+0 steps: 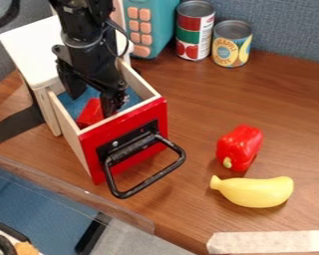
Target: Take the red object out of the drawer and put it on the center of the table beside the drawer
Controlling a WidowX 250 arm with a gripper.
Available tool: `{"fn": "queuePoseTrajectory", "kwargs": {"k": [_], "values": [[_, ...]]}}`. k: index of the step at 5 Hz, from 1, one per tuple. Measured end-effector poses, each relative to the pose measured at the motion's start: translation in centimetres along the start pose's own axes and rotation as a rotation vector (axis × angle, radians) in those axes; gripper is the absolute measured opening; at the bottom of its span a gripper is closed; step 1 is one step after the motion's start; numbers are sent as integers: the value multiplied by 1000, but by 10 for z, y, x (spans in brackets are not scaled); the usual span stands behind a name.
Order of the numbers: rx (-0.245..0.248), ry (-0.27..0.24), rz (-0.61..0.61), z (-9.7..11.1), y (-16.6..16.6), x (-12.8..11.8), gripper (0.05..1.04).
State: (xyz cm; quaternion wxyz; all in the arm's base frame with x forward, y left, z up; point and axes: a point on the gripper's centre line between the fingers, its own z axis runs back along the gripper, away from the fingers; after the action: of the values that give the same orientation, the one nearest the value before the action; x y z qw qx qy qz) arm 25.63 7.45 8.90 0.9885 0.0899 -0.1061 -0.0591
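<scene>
My gripper (91, 95) hangs down inside the pulled-out drawer (125, 122), its two fingers spread apart, one toward the left wall and one toward the right. A red object (91, 113) lies on the blue drawer bottom, just in front of and below the gap between the fingertips. The right finger covers part of its right side, and the front panel's top edge hides its lower end. I cannot tell whether that finger touches it. The wooden table (189, 107) extends to the right of the drawer.
A black loop handle (145, 187) sticks out from the drawer's red front. To the right lie a red pepper (239, 148) and a yellow banana (255, 191). Two cans (195, 31) (231, 44) and a teal toy (151, 27) stand at the back. White tape (268, 242) marks the table's front right.
</scene>
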Motion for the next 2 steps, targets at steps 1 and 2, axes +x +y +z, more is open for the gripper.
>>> {"fn": "queuePoseTrajectory", "kwargs": {"k": [1, 2], "values": [[4, 11, 7, -7, 2, -1, 1001], [11, 17, 11, -14, 2, -3, 1000]]}}
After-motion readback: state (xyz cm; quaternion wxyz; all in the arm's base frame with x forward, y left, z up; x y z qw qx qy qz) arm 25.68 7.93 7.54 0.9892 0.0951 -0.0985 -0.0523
